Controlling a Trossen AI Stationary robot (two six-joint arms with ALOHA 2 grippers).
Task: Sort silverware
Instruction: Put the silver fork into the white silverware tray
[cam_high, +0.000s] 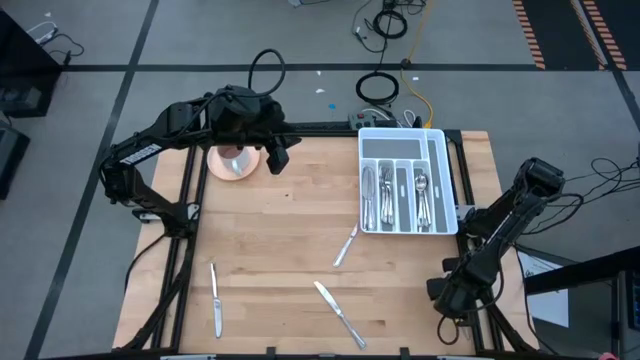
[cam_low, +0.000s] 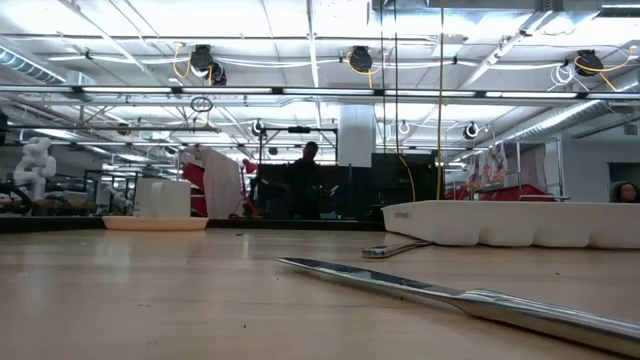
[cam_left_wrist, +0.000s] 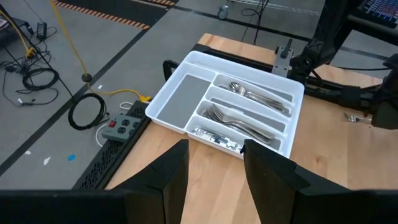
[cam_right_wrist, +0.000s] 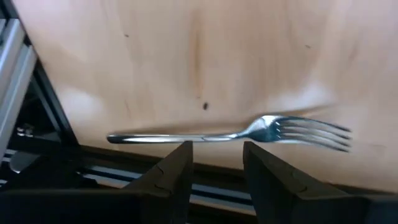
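The white tray (cam_high: 447, 180) sits at the table's far right and holds sorted spoons (cam_left_wrist: 258, 94), forks (cam_left_wrist: 239, 121) and knives (cam_left_wrist: 217, 137). Loose silverware lies flat on the wood: a knife (cam_high: 215, 298) near left, a knife (cam_high: 340, 313) near centre, and a short piece (cam_high: 345, 246) mid-table. A fork (cam_right_wrist: 230, 135) lies at the table's right edge. My right gripper (cam_right_wrist: 216, 155) hovers open over the fork's handle, which runs crosswise from finger to finger. My left gripper (cam_high: 277, 158) is open and empty, raised beside the pink saucer (cam_high: 235, 160).
The cup on the pink saucer stands at the far left. A power strip and coiled cables (cam_high: 378, 88) lie on the floor beyond the far edge. The black frame rail (cam_right_wrist: 37, 93) runs along the table's right edge near the fork. In the low view a knife (cam_low: 450, 295) lies close in front.
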